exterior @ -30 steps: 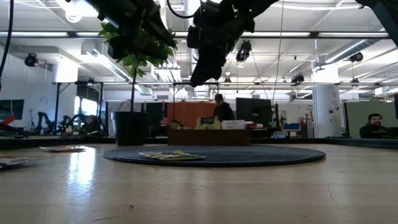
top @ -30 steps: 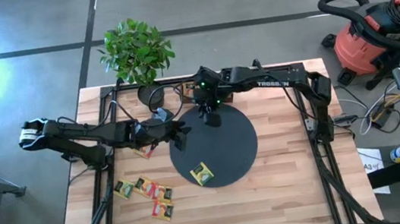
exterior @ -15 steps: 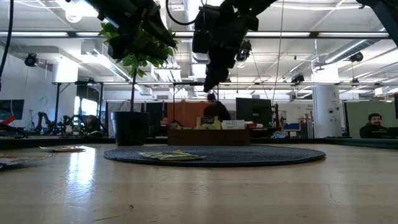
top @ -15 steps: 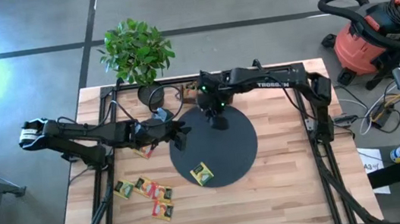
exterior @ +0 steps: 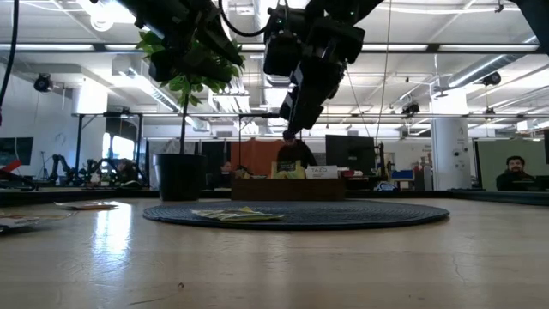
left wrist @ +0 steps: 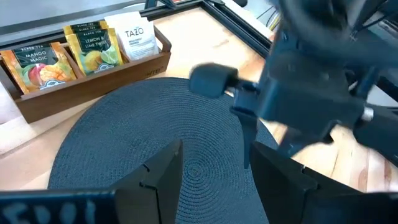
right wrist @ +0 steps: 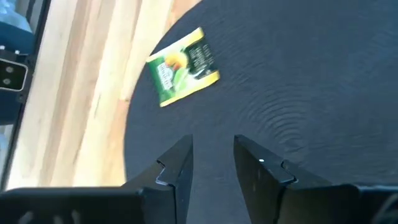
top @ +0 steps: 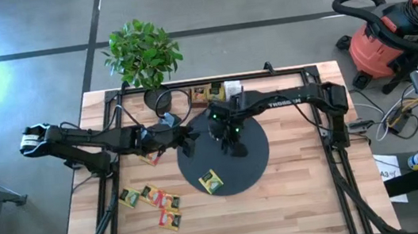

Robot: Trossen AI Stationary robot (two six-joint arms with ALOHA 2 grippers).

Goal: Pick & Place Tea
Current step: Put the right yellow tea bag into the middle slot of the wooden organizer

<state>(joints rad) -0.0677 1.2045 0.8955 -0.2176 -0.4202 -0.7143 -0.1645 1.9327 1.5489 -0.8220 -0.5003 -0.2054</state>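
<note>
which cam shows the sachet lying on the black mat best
The right wrist view: the green-and-yellow sachet lies flat, unblocked, its print facing the camera, on the black mat. The high view shows it small, near the mat's front edge. The low view sees only its edge. The left wrist view misses it.

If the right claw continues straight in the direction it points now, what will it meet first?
Probably the black mat: the right claw points down at bare mat. The green tea sachet lies farther ahead, slightly to one side.

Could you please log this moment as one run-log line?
left gripper: open, at mat edge | right gripper: empty, above mat | sachet: on mat | tray: behind mat
</note>
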